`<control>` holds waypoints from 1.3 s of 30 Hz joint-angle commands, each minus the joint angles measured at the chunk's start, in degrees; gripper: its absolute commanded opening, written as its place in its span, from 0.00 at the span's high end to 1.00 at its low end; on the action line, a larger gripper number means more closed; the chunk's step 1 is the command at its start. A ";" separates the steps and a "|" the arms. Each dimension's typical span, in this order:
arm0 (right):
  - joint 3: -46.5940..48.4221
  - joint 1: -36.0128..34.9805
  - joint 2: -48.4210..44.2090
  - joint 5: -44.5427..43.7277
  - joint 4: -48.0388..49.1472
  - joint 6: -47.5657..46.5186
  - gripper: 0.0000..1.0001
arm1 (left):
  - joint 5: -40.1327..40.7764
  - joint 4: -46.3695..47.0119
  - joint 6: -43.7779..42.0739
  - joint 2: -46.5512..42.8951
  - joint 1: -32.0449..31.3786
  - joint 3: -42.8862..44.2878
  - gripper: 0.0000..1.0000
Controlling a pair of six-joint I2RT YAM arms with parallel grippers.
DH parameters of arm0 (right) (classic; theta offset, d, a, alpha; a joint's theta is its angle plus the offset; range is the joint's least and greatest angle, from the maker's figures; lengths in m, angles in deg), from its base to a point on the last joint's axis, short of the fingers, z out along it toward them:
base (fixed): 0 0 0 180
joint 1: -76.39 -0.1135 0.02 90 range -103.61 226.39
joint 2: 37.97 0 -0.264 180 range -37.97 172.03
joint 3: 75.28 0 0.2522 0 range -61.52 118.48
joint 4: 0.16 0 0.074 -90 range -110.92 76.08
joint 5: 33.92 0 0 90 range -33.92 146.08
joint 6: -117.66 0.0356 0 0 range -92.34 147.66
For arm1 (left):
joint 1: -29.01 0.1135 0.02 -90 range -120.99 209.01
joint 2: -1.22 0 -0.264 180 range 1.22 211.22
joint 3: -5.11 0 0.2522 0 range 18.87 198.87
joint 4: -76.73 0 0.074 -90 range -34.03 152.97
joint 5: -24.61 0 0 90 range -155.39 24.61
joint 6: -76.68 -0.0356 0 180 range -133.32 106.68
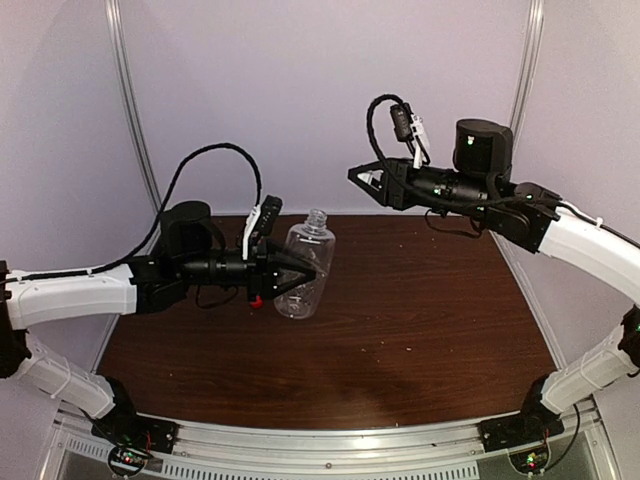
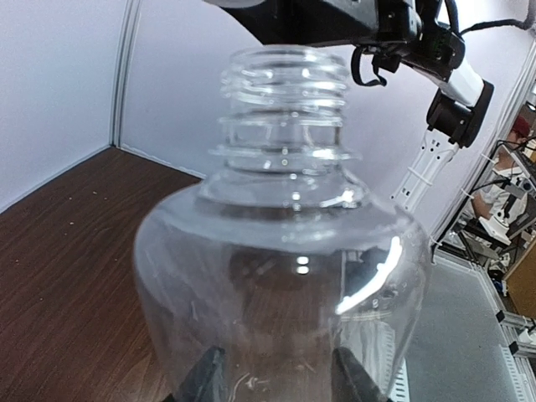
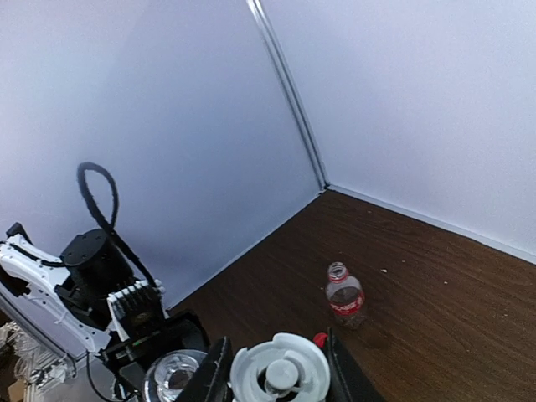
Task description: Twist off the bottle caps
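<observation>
The wide clear bottle (image 1: 310,240) is held above the table, its threaded neck (image 2: 285,92) open and capless. My left gripper (image 1: 306,271) is shut on its body, and the two fingers (image 2: 209,378) show through the plastic in the left wrist view. My right gripper (image 1: 366,178) hangs high above the table, right of the bottle, shut on the white cap (image 3: 280,373). The small slim bottle (image 3: 344,295) with the red label stands uncapped farther off. The red cap (image 3: 319,338) lies on the wood beside it. The wide bottle's mouth (image 3: 174,375) shows below the right gripper.
White walls close the brown table (image 1: 420,320) at the back and both sides. The left arm (image 1: 90,290) reaches across the left half. A bit of red (image 1: 257,299) shows under the left gripper.
</observation>
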 commanded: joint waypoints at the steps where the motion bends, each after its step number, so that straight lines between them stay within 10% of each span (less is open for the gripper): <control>1: -6.60 0.77 -0.88 -12.37 -1.01 -5.96 0.81 | 6.33 -2.67 -2.21 -2.74 -0.14 1.83 0.74; 26: -18.88 1.34 29.07 -14.98 11.66 -9.17 0.77 | 21.36 -9.23 -3.96 -7.46 -0.14 1.31 0.72; 39: -21.04 1.98 28.82 -13.53 8.92 -9.53 0.61 | 21.02 -9.47 -4.36 -7.22 -0.12 1.33 0.71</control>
